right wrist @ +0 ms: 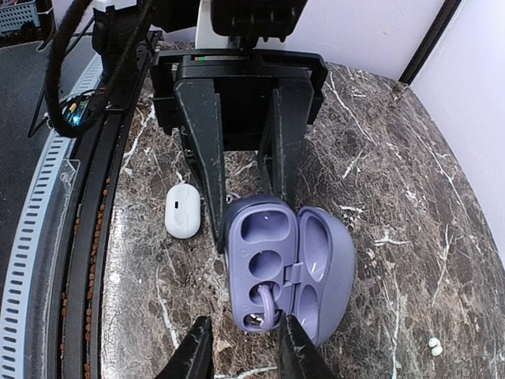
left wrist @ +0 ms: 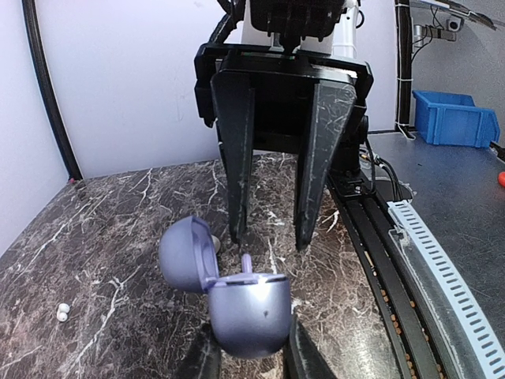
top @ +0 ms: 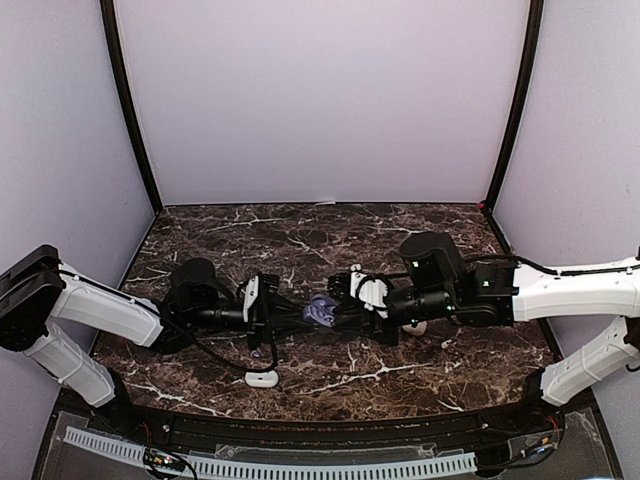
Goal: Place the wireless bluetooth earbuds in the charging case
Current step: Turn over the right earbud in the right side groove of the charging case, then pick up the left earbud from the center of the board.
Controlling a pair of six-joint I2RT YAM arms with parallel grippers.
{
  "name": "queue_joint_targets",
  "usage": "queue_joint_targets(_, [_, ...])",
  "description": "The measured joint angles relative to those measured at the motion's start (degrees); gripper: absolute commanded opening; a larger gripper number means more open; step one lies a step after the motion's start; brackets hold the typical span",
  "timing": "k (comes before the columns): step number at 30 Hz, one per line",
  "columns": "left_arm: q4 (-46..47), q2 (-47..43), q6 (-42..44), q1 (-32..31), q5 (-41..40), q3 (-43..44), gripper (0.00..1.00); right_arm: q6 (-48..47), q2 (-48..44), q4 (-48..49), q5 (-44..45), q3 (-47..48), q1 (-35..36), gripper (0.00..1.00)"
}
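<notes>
Left gripper (left wrist: 252, 353) is pinching the lower shell of the lavender charging case (right wrist: 260, 237) and seems to hold it clear of the marble table (top: 400, 240). The hinged lid (right wrist: 327, 260) is swung fully open to one side. Right gripper (left wrist: 268, 241) faces it nose to nose. Its jaws are set apart with nothing between them, and the tips are just beside the case's open rim.

The biggest risk is probably the grip on the case itself. The shell is rounded and glossy and is pinched on only two sides, so a push from the right fingers could twist it in the left jaws or slide it out. A fingertip landing on the rim or the lid, not in the cavity, would cause exactly that, or knock the lid shut.

A white case (right wrist: 183, 209) lies on the table below, near the left fingers. Any dropped piece could bounce off it.

One lavender earbud (right wrist: 267, 304) sits in the socket nearest the right gripper with its stem poking up, apparently not fully seated. Off-centre pressure could flip it out.

Two tiny white pieces (right wrist: 432, 345) lie close together on the marble. They would be easy to roll away, and whether they are buds cannot be told.
</notes>
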Motion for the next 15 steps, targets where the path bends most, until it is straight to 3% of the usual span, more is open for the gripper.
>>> queue_joint_targets(5, [0.4,0.0,-0.2,0.0,0.0,0.0,0.11,0.5,0.0,0.1,0.8,0.0,0.0,0.19])
queue_joint_targets(9, [1.6,0.1,-1.5,0.3,0.0,0.0,0.11,1.5,-0.2,0.4,1.2,-0.2,0.0,0.2])
queue_joint_targets(15, [9.8,0.0,-9.7,5.6,-0.4,-3.9,0.11,5.6,-4.7,5.1,0.1,-5.0,-1.7,0.21])
